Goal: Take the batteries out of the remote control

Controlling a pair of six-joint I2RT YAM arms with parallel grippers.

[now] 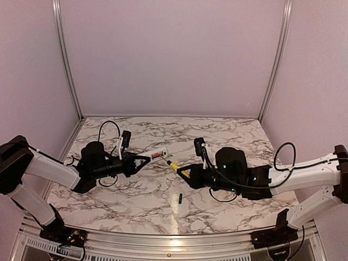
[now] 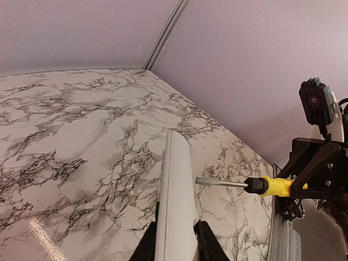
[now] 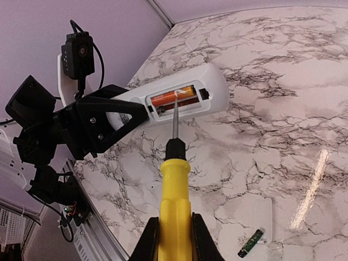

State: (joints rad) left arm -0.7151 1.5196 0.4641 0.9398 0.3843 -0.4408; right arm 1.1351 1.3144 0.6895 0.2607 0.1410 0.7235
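Evidently the left gripper [image 1: 138, 161] clamps the remote control [image 3: 215, 84] mid-frame, compartment outward, so the screwdriver [image 3: 175, 185] clamped in the right gripper [image 3: 175, 239] reaches the orange battery [image 3: 173, 97].

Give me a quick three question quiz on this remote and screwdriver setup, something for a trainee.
1. True or false: both cells are already out of the remote control.
2. What does the right gripper hold? A) the yellow-handled screwdriver B) a loose cell C) nothing
3. Fill in: the dark battery lies on the ____.
Key: 1 false, the orange battery sits inside the remote control. 2 A. 3 table.
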